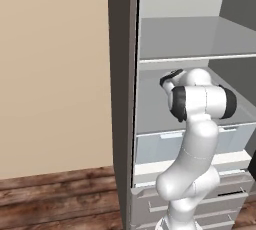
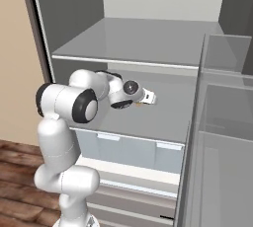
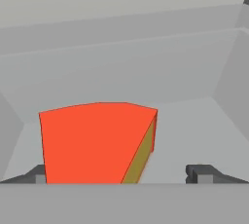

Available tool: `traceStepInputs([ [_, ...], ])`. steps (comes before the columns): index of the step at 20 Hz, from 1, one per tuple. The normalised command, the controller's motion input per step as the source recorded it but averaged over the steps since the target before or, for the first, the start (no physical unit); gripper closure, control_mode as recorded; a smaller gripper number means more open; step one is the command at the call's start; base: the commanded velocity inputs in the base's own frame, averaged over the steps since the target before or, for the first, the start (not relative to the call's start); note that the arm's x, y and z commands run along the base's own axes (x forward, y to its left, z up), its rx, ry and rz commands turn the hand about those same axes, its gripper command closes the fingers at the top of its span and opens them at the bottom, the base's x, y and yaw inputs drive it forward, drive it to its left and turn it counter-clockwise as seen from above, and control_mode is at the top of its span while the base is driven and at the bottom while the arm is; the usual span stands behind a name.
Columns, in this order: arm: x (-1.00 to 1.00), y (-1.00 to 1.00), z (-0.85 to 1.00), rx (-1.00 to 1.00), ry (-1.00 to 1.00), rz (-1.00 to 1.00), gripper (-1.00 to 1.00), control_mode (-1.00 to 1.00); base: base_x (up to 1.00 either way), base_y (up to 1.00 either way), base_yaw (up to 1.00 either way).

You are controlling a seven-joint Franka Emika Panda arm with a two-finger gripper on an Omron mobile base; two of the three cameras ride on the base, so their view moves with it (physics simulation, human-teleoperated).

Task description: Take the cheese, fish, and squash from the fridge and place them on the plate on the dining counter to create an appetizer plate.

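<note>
Between the open pincer's (image 3: 121, 175) tips sits the cheese (image 3: 92, 142), left of centre.

no readable text

no label, brand, number or sign on the fridge (image 1: 122, 99) walls or on the cheese (image 3: 92, 142) (plain red face).

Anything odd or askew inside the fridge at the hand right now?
Nothing stands out. The cheese sits flat on the fridge shelf, red side toward the hand camera, intact. The gripper is open, its tips either side of the wedge. No spills or damage.
</note>
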Motion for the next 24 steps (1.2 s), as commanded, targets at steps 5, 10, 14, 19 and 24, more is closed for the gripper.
traceStepInputs([
  [5, 0.07, 0.4, -0.65, -0.03, 0.1, -0.06, 1.0, -1.0, 0.0, 0.0, 0.0],
  [10, 0.03, 0.13, -0.12, 0.0, 0.02, -0.02, 1.0, -1.0, 0.0, 0.0, 0.0],
  [14, 0.0, 0.0, 0.0, 0.0, 0.0, 0.0, 1.0, -1.0, 0.0, 0.0, 0.0],
  [19, -0.38, -0.14, -0.09, 0.0, 0.0, 0.0, 1.0, -1.0, 0.0, 0.0, 0.0],
  [24, -0.7, -0.19, -0.16, 0.0, 0.0, 0.0, 1.0, -1.0, 0.0, 0.0, 0.0],
])
